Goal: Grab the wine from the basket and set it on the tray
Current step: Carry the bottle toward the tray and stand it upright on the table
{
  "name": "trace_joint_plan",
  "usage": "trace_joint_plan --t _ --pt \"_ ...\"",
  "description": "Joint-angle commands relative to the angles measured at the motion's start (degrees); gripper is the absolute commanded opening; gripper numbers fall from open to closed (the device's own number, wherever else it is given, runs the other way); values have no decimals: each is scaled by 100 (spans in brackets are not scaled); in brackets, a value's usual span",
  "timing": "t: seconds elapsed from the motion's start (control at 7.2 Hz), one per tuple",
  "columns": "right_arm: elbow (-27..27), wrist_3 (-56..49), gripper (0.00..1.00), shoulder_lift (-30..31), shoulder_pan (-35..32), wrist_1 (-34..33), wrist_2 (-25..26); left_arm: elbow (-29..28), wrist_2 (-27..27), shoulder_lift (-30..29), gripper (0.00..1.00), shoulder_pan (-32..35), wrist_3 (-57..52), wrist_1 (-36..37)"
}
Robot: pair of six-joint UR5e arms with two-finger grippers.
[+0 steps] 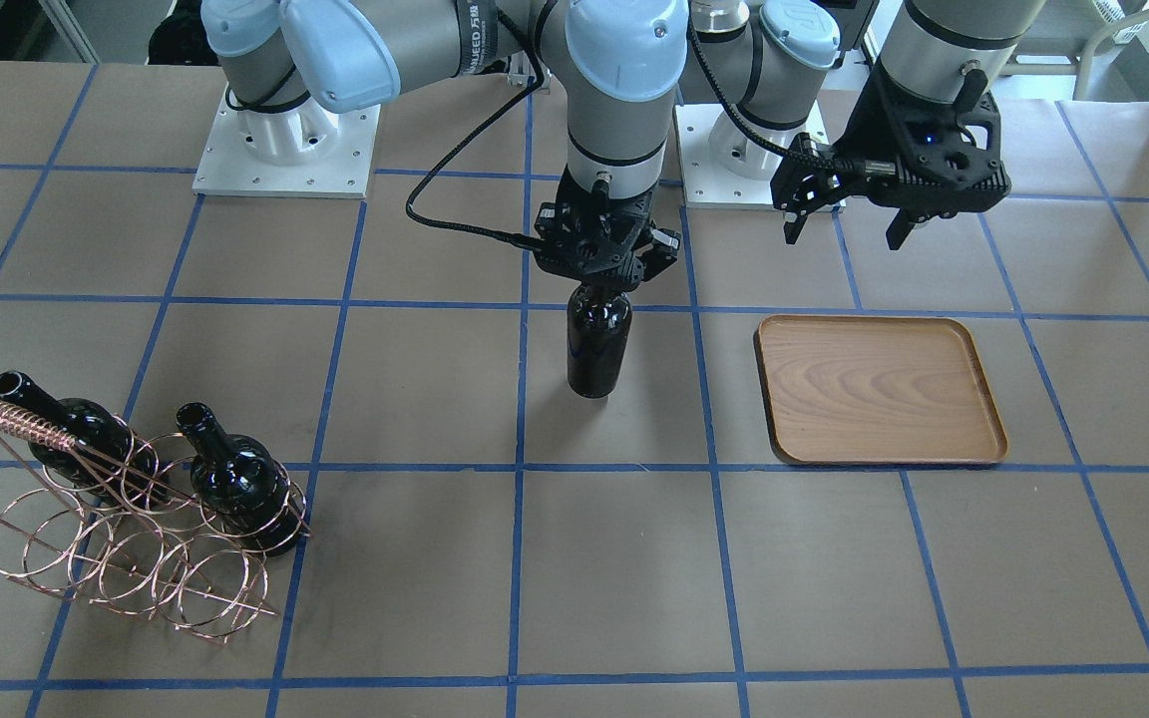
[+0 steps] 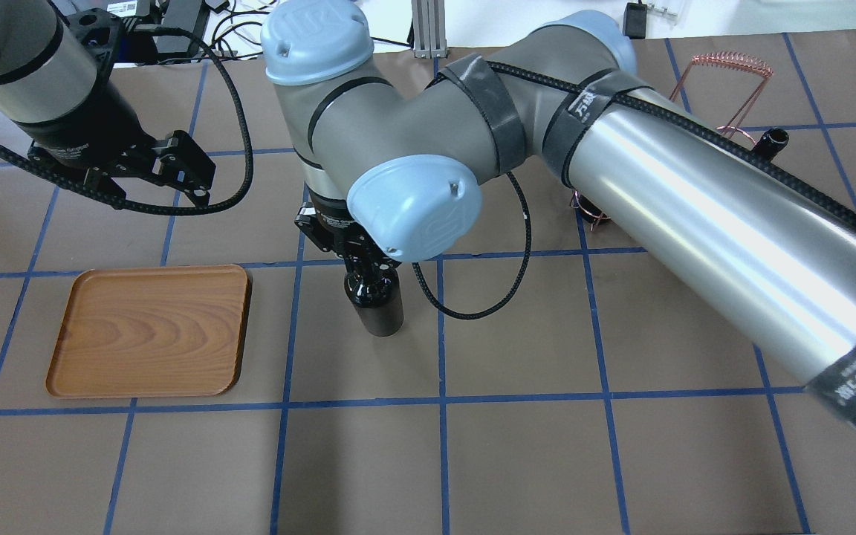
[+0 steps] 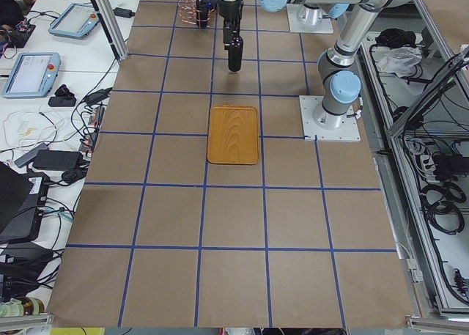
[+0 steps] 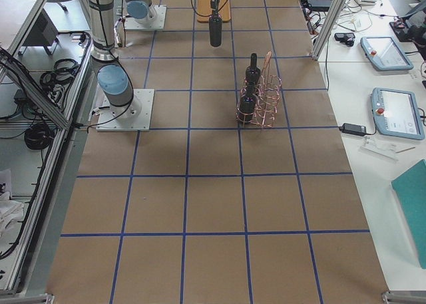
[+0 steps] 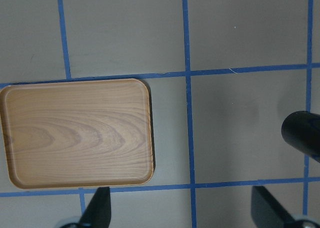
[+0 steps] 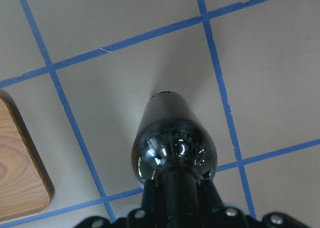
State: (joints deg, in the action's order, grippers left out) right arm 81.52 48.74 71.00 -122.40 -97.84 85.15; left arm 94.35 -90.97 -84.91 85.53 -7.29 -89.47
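My right gripper (image 1: 599, 284) is shut on the neck of a near-black wine bottle (image 1: 597, 344) and holds it upright over the table's middle, left of the tray in the front view. I cannot tell whether its base touches the table. The bottle also shows in the right wrist view (image 6: 172, 143) and at the right edge of the left wrist view (image 5: 302, 133). The brown wood-grain tray (image 1: 879, 389) lies flat and bare. My left gripper (image 1: 846, 234) hangs open and empty behind the tray. The copper wire basket (image 1: 21, 421) stands far off with two more bottles (image 1: 235, 479) in it.
The table is brown with a grid of blue tape lines (image 1: 520, 558). The two arm bases (image 1: 285, 150) stand at the back edge. The right arm's long link (image 2: 733, 223) stretches over the table's right half in the overhead view and hides most of the basket there.
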Motion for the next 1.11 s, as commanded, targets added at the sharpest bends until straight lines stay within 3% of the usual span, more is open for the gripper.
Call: trace_joint_plan --t 0.0,0.28,0.69,0.83,0.97 --pt "4 143 41 -51 -56 -42 2 13 0 0 100 7 0 0" --pt "4 170 74 -34 -56 -42 -33 13 0 9 100 7 0 0" --pt "-48 93 78 176 241 -34 -209 22 17 9 100 33 8 0" --pt "-48 -552 78 421 660 45 -183 22 35 -17 100 33 9 -17" --pt "-48 -1585 77 771 1265 550 -122 13 -9 9 100 42 9 -26"
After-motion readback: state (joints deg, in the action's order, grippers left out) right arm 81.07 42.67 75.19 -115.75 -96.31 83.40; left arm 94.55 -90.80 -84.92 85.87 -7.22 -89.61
